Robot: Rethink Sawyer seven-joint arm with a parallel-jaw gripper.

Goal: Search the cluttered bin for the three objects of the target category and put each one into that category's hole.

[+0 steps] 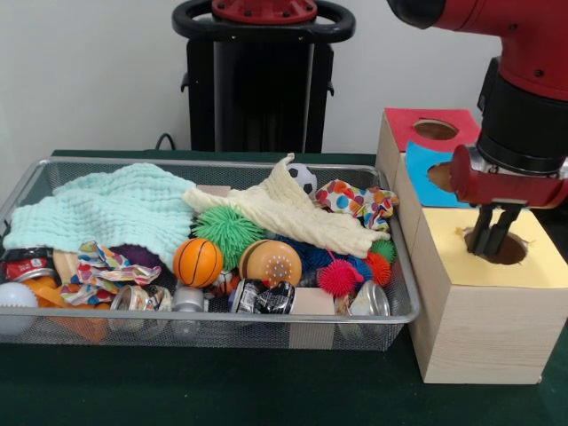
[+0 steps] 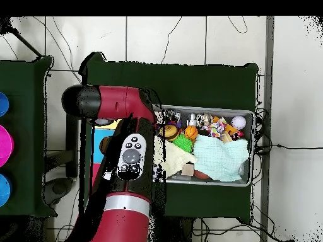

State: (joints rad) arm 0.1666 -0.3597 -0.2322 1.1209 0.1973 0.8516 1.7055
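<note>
My gripper (image 1: 493, 236) hangs over the round hole (image 1: 509, 250) in the yellow-topped box (image 1: 479, 306), right of the bin. Its tips dip into the hole, closed together, and I see nothing between them. The wire-mesh bin (image 1: 222, 317) holds a jumble: a small basketball (image 1: 197, 262), an orange ball (image 1: 271, 262), a green spiky ball (image 1: 229, 229), a pink spiky ball (image 1: 340, 277), a soccer ball (image 1: 303, 177), crushed cans (image 1: 263, 297), a mint cloth (image 1: 106, 209) and a cream cloth (image 1: 284, 213). In the overhead view the arm (image 2: 129, 157) hides the gripper and part of the boxes.
Behind the yellow box stand a blue-topped box (image 1: 424, 174) and a red-topped box (image 1: 410, 124), each with a hole. A colourful patterned cloth (image 1: 359, 202) drapes at the bin's right end. A white ball (image 1: 16, 297) lies at its left corner. In the overhead view the bin (image 2: 253, 146) lies right of the arm.
</note>
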